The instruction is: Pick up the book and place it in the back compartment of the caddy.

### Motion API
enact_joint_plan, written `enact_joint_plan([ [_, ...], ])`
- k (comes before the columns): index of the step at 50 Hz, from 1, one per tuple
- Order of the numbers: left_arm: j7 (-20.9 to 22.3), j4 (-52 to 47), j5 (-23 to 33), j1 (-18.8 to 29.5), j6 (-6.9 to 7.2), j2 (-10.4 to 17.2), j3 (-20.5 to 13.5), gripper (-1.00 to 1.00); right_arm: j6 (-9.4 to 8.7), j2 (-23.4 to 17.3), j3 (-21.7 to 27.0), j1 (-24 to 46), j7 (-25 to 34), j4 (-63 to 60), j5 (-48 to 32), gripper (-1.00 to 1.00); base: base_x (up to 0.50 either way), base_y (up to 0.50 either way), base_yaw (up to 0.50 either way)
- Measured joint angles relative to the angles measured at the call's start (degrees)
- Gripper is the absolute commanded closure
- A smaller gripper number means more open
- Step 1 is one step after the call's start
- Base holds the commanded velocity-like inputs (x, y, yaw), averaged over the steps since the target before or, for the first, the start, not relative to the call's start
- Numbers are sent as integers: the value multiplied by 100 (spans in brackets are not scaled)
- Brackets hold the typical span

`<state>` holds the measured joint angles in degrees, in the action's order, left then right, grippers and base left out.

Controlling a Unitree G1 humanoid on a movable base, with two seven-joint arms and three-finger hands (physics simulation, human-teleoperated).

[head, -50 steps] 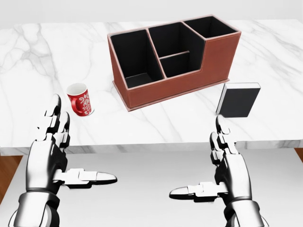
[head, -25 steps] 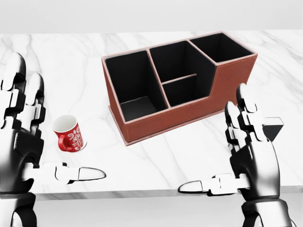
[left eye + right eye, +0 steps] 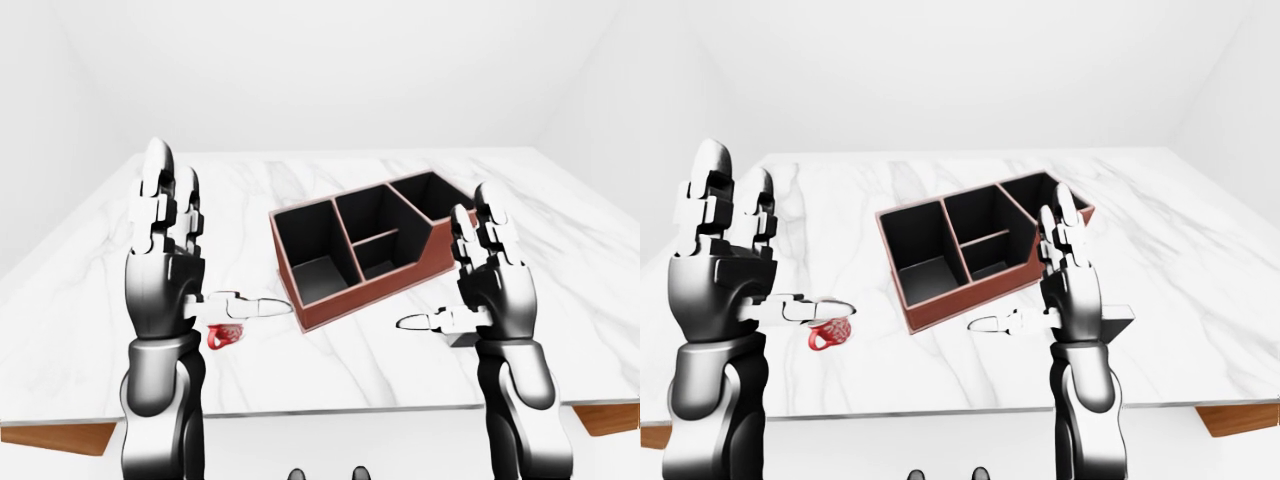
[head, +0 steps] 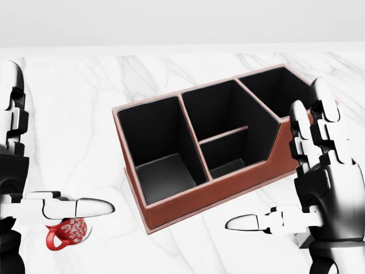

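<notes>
**Inspector A:** We start at nine o'clock in the head view. Our left hand (image 3: 165, 275) is raised with its fingers straight up and the thumb pointing across toward three o'clock; it is spread wide and holds nothing. Under that thumb, at about seven o'clock, the red mug (image 4: 67, 234) sits on the marble table (image 4: 85, 114), partly hidden by the thumb.

**Inspector B:** Confirmed. At the centre we record the brown caddy (image 4: 194, 200), set askew on the table, its black compartments all unoccupied. The tallest compartment lies at its two o'clock end.

**Inspector A:** At three o'clock, our right hand (image 3: 495, 285) is raised likewise, fingers upright, thumb pointing toward nine o'clock, fully spread and grasping nothing.

**Inspector B:** The book (image 3: 1118, 322) is largely hidden behind that hand. In the right-eye view only a dark corner shows past the palm, on the table in front of the caddy's tall end. We cannot tell whether the hand touches it.
</notes>
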<state>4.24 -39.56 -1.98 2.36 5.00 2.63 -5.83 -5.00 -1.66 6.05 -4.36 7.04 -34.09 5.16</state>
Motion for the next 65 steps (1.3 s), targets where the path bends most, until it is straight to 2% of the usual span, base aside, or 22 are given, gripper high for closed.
enact_joint_plan([
  [20,12,-28,33,2,0,-4,20,-100,0,5,-3,-12,32,28,-66,-100,50,0,0],
  [47,22,-6,56,-24,0,-6,20,-100,0,-39,-9,30,-36,-10,-476,-100,0,0,0],
  [65,23,49,74,-28,0,-10,33,-100,0,-242,269,105,370,-349,-1365,-100,0,0,0],
])
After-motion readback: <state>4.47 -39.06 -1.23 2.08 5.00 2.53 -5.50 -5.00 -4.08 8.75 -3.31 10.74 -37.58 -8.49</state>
